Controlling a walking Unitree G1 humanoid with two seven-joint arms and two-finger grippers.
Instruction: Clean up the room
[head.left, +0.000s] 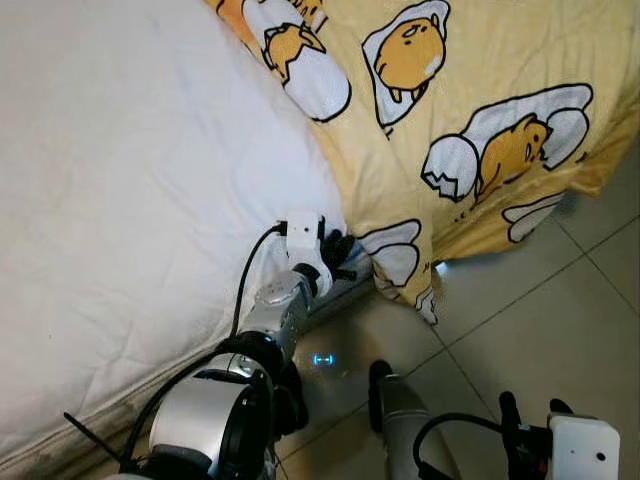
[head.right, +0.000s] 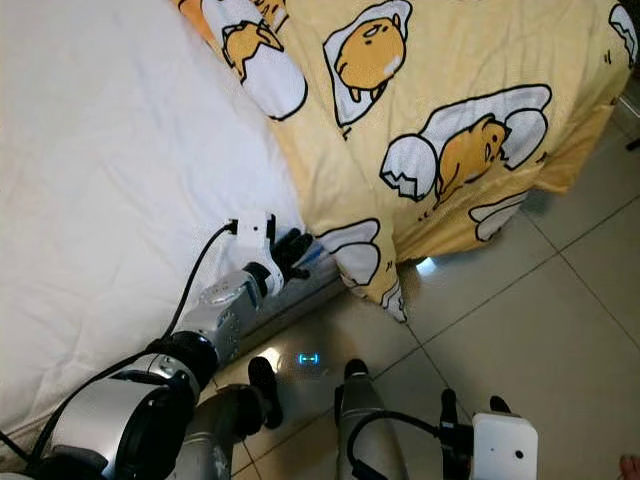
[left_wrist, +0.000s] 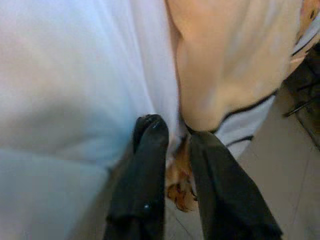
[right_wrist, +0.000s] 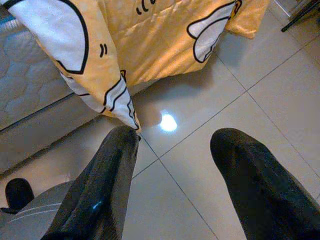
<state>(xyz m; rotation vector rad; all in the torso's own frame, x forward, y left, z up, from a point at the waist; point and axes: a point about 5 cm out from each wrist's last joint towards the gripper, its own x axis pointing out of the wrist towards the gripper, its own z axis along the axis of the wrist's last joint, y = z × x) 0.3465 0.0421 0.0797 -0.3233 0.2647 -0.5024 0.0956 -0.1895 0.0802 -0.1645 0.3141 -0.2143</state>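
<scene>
A yellow blanket (head.left: 480, 70) printed with egg figures lies over the bed's right part, and its corner hangs to the floor (right_wrist: 107, 75). The white sheet (head.left: 120, 170) covers the rest. My left gripper (head.left: 338, 256) is at the bed's edge where sheet and blanket meet. In the left wrist view its fingers (left_wrist: 150, 150) stand close together with nothing pinched between them. My right gripper (right_wrist: 177, 137) hangs low over the tiles, open and holding nothing.
Grey floor tiles (head.left: 560, 300) run along the bed's right side, with a bright light reflection (right_wrist: 168, 121) near the hanging corner. The quilted mattress side (right_wrist: 30, 95) shows under the blanket. My own legs (head.right: 365, 420) stand close to the bed. Dark furniture legs (right_wrist: 300, 12) are at the far edge.
</scene>
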